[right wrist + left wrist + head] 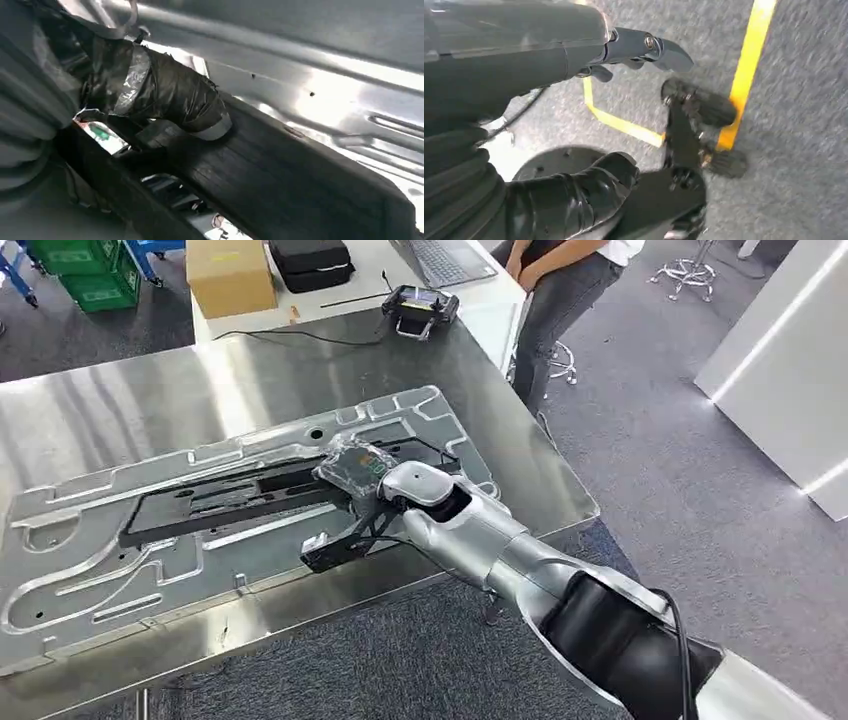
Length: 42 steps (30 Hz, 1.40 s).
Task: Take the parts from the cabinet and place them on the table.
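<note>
Placement step in hand, judged near its end. Black frame part (235, 498) held over the large pressed-metal panel (90, 540) that rests on the steel table (150, 390), long axis running along the panel. Right hand (365, 502) set on the near-right end of the part; in the right wrist view, taped thumb (170, 97) pressed onto the upper face of the black rail (280, 170), darker fingers apparently wrapped beneath it, so grip read as closed on the part and not yet released. Left hand (574, 55) hanging over grey floor with a yellow line (749, 65), fingers open, nothing visible in them. Cardboard box (230, 275) and black case (312, 262) on the white bench beyond, well apart from the work; a person standing by that bench. Next move, as a judgement: part to be lowered flat onto the panel, then fingers opened and hand withdrawn without dragging the part across the panel ribs. Cabinet not assessed.
</note>
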### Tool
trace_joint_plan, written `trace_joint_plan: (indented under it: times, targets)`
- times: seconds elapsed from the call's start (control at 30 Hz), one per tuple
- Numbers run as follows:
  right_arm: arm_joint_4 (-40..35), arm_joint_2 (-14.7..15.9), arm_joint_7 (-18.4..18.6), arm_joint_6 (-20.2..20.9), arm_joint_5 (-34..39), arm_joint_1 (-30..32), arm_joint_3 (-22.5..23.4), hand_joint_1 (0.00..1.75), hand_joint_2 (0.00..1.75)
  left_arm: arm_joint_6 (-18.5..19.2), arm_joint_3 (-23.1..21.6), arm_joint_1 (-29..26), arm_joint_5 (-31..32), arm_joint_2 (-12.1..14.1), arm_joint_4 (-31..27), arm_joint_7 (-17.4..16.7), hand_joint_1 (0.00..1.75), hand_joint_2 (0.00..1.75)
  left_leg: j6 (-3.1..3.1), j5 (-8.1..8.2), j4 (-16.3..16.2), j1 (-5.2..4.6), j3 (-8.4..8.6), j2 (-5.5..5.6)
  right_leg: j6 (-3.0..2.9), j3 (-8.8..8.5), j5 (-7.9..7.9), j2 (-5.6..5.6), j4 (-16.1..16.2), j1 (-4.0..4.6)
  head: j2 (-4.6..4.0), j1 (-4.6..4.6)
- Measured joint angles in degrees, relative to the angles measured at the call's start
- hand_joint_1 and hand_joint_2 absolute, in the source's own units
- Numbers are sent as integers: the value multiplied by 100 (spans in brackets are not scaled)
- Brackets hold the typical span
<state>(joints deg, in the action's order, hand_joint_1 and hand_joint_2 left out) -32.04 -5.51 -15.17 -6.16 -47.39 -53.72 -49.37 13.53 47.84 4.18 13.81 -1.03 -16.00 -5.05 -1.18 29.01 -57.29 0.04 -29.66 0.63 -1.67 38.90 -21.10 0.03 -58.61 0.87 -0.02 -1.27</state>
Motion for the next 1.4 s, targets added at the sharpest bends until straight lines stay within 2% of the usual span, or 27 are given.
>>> trace_joint_plan:
  times: [0.23,0.53,0.57,0.77,0.8,1.07,1.27,1.4]
  targets:
    - [236,-81,68,79,-59,-12,-7,175,175,9,0,10,11,4,-20,-13,0,175,11,16,44,0,20,-5,-9,-5,-32,3,0,0,0,0]
    - [1032,-127,601,304,-247,-86,-98,175,175,77,0,24,-17,2,-20,-59,0,175,18,11,46,-1,54,-8,-10,-42,-31,1,-2,-1,0,0]
    - [1093,-127,636,313,-256,-104,-98,0,0,87,0,24,-37,2,-20,-59,0,175,19,12,46,-1,66,-11,-10,-50,-32,2,-1,0,0,0]
    - [1312,-103,743,394,-297,-118,-98,0,0,304,2,14,-59,2,-20,-192,0,175,21,20,48,-1,97,-13,-14,-92,-43,2,1,-7,0,0]
    - [1338,-103,761,407,-299,-114,-98,0,0,306,2,10,-61,2,-20,-201,0,0,21,20,48,-1,94,-14,-14,-93,-43,2,1,-12,0,0]
    - [1419,-94,1014,148,-531,-155,-98,0,0,210,42,-21,-164,2,-20,-234,0,0,11,26,48,-6,96,-17,-9,-107,-40,0,2,-21,0,0]
    - [1438,-94,1029,94,-560,-198,-98,0,0,199,96,-25,-164,2,-20,-238,0,0,10,26,48,-6,97,-17,-9,-107,-41,0,2,-21,0,0]
    - [1443,-96,1019,-224,-618,-227,-98,0,0,103,122,-29,-188,2,-20,-238,0,0,10,26,48,-6,94,-16,-9,-108,-41,0,2,-23,0,0]
